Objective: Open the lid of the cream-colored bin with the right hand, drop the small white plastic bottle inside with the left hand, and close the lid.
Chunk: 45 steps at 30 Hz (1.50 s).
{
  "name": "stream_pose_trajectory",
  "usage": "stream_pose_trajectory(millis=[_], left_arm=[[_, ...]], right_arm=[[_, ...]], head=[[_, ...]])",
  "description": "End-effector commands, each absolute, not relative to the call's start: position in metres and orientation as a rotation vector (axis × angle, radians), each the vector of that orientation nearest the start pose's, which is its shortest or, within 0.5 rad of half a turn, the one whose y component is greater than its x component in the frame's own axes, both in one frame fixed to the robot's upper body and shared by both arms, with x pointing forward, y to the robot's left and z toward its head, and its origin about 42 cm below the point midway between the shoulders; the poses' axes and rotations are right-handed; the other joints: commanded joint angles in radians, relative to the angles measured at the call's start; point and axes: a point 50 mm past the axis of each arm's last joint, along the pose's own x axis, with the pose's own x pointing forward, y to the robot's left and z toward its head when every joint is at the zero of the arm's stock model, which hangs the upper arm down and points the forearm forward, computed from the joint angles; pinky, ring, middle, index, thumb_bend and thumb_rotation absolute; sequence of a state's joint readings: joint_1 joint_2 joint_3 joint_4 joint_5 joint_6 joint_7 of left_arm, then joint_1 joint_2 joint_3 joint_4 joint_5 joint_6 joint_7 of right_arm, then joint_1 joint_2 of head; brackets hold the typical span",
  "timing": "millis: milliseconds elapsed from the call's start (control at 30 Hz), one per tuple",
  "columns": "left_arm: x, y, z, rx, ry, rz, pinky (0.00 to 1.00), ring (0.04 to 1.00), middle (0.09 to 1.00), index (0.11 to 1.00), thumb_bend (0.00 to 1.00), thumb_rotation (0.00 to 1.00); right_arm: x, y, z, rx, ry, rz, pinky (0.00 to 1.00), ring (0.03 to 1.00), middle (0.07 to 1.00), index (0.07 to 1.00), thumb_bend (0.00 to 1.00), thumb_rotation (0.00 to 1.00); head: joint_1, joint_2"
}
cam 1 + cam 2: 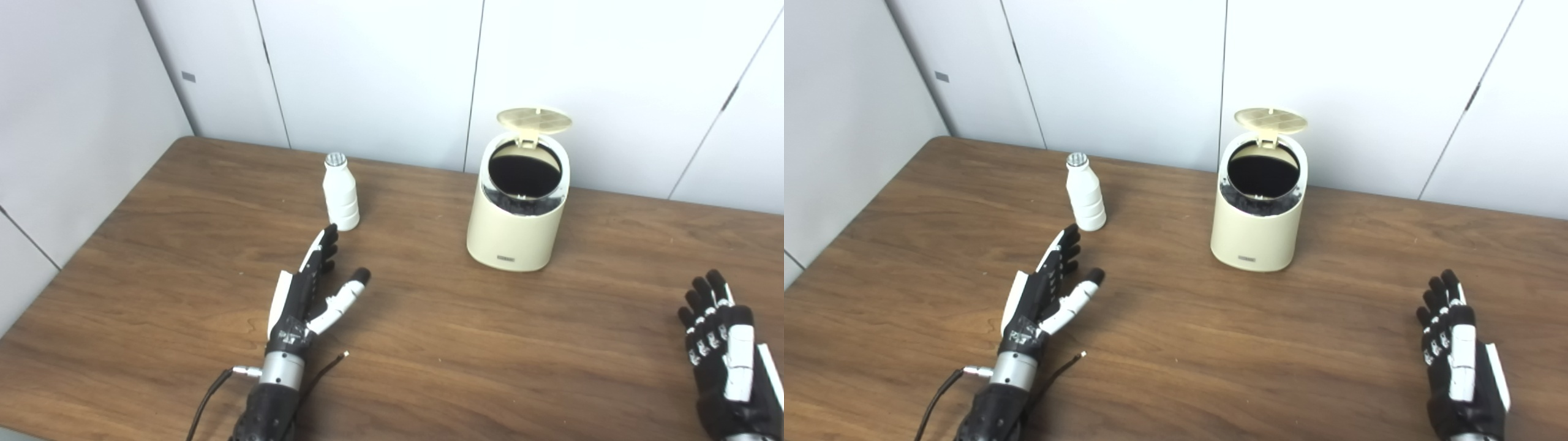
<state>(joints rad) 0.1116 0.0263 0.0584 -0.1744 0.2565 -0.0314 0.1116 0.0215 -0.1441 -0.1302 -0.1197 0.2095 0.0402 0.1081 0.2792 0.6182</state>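
The cream-colored bin (516,226) stands on the table at centre right. Its lid (535,120) is tipped up and back, and the dark inside shows. The small white plastic bottle (340,193) stands upright to the left of the bin, with a ribbed silver cap. My left hand (312,288) is open and empty, fingers stretched toward the bottle, with its fingertips (329,234) just short of the bottle's base. My right hand (723,343) is open and empty at the lower right, well away from the bin. The bin (1257,229) and bottle (1085,194) also show in the right eye view.
The brown wooden table (429,343) meets white wall panels (367,73) at the back and left. Loose black cables (324,373) trail from my left wrist over the table.
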Motion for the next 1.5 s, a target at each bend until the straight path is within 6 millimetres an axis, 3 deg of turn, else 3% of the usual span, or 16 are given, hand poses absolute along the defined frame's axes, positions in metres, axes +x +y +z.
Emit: stream_pose_trajectory(millis=[0,167,300,500,633,867,1033,1467], left_arm=[[0.25,0.252,0.141,0.367,-0.176,0.232,0.79,0.889,0.934,0.966,0.8,0.27],[0.261,0.266,0.171,0.508,-0.217,0.278,0.79,0.862,0.912,0.961,0.91,0.25],[0.277,0.278,0.19,0.552,-0.25,0.291,0.68,0.82,0.898,0.95,0.95,0.23],[0.295,0.293,0.209,0.678,-0.208,0.347,0.69,0.853,0.921,0.96,1.0,0.32],[0.308,0.304,0.216,0.82,-0.201,0.389,0.65,0.838,0.918,0.94,1.0,0.35],[0.334,0.319,0.225,0.899,-0.137,0.371,0.75,0.89,0.914,0.933,1.0,0.29],[0.359,0.325,0.225,0.991,-0.097,0.35,0.73,0.898,0.911,0.929,1.0,0.33],[0.41,0.317,0.235,0.971,-0.041,0.182,0.75,0.893,0.884,0.896,1.0,0.34]], right_arm=[[0.28,-0.285,0.146,0.044,-0.156,0.007,1.0,1.0,0.996,1.0,0.56,0.99],[0.281,-0.286,0.144,0.051,-0.164,0.013,1.0,1.0,0.996,1.0,0.55,0.96],[0.282,-0.286,0.143,0.035,-0.162,0.015,1.0,1.0,0.997,1.0,0.54,0.97],[0.282,-0.284,0.145,0.042,-0.162,0.015,1.0,1.0,0.998,1.0,0.54,0.98],[0.282,-0.284,0.145,0.049,-0.161,0.017,1.0,1.0,0.998,1.0,0.55,0.97],[0.282,-0.284,0.142,0.051,-0.162,0.026,1.0,1.0,1.0,1.0,0.55,0.96],[0.282,-0.286,0.139,0.05,-0.157,0.028,1.0,1.0,0.997,1.0,0.56,0.96],[0.281,-0.284,0.139,0.037,-0.152,0.024,1.0,1.0,0.993,1.0,0.58,0.96]], head=[[-0.01,0.002],[-0.013,0.002],[-0.015,0.005],[-0.022,0.006],[-0.03,0.009],[-0.034,0.012],[-0.037,0.016],[-0.047,0.025]])
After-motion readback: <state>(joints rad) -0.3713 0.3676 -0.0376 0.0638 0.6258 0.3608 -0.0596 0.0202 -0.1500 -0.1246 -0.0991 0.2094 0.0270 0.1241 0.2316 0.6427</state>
